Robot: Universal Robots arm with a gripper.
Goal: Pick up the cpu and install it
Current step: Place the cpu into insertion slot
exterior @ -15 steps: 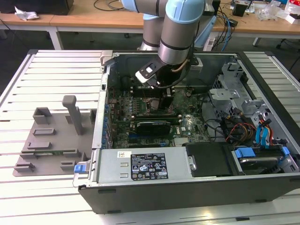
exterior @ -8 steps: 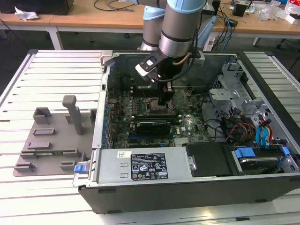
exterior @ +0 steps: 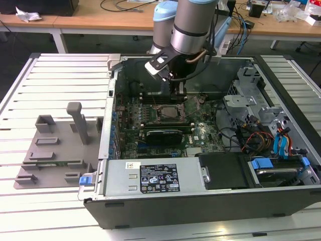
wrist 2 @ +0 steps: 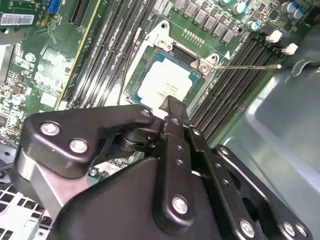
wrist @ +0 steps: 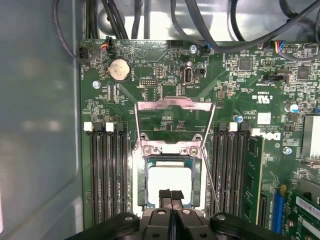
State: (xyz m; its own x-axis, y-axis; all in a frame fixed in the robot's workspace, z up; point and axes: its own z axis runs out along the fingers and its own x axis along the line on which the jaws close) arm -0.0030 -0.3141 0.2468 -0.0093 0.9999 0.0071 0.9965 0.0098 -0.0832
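In the exterior view we see the arm (exterior: 193, 25) reaching down into an open computer case (exterior: 200, 217) that lies on its side on a slatted desk (exterior: 60, 75). Its jaws hang just over the socket (exterior: 170, 111) in the middle of the green board. A grey plastic tray (exterior: 50, 150) sits on the desk at the exterior view's left, well apart from the jaws.

In the second wrist view the cpu (wrist 2: 162, 82) lies flat in the socket, shiny metal top facing up. The jaws are pressed together with nothing between them, their tip at the near edge of the cpu.

In the first wrist view the cpu is square, so it has no long axis. Its edges run parallel to the memory slots (wrist: 105, 170) on both sides. The metal hold-down frame (wrist: 175, 106) is swung open beyond it. We cannot tell whether the closed tip touches the cpu.
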